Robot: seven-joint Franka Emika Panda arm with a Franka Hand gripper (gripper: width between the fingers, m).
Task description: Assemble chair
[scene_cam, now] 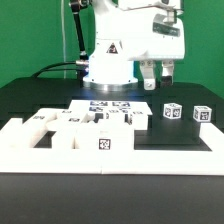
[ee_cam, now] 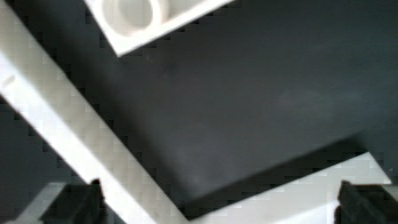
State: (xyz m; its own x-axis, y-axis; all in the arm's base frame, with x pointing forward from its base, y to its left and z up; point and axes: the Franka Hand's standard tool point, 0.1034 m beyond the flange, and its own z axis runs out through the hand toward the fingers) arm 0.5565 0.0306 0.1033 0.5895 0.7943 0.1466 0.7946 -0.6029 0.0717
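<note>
From where I stand the heap of white chair pieces [scene_cam: 58,124] is hard to sort out. The parts lie jammed together just in front of the marker board [scene_cam: 112,106] and toward the exterior view's left of it, white on white, so I cannot tell where one panel ends and the next begins, nor where they meet the low border rail [scene_cam: 150,158] in front. A tagged block [scene_cam: 104,143] sits in front of the board right at the rail; whether they touch I cannot say. The arm [scene_cam: 120,40] is cut off above. In the wrist view a slotted piece [ee_cam: 139,18] is clipped by the frame edge, showing only a rounded slot, and a blurred white strip [ee_cam: 63,110] crosses the black table [ee_cam: 249,110]; what that strip is I cannot make out. The pieces are blocky, plain white, with small black-and-white square tags. A cube [scene_cam: 172,112] stands to the exterior view's right of the board, and another cube [scene_cam: 203,113] stands farther right beside it, the two apart on bare table. The gripper [scene_cam: 159,82] hangs behind the board's right end, jaws spread wide with nothing between them.
</note>
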